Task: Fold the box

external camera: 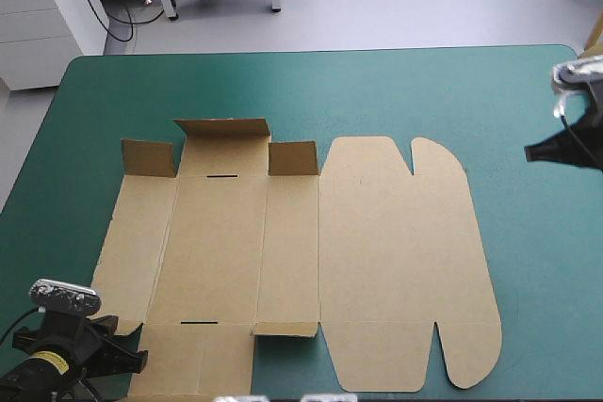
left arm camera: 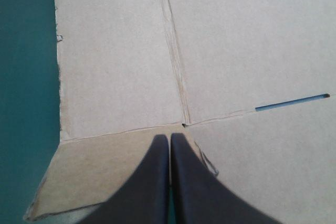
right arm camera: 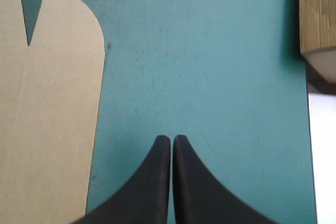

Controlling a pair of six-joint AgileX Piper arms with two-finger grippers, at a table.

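The brown box [external camera: 283,251] lies as a cut sheet on the teal-green cover, mostly flat. Three short flaps stand up along its far side [external camera: 221,129], and a small one is raised at the near side [external camera: 285,329]. The lid part with rounded tabs [external camera: 405,261] lies flat to the right. My left gripper [external camera: 137,345] is shut and hovers over the sheet's near left corner; in the left wrist view [left arm camera: 169,139] its tips point at a crease crossing of the box [left arm camera: 236,51]. My right gripper [external camera: 532,152] [right arm camera: 171,140] is shut over bare cover, right of the rounded tab [right arm camera: 58,77].
Bare teal-green cover [external camera: 377,91] stretches beyond the sheet's far side and to its right. The table's right edge [right arm camera: 307,129] runs close beside the right gripper. A slot [left arm camera: 291,102] is cut in the board ahead of the left gripper.
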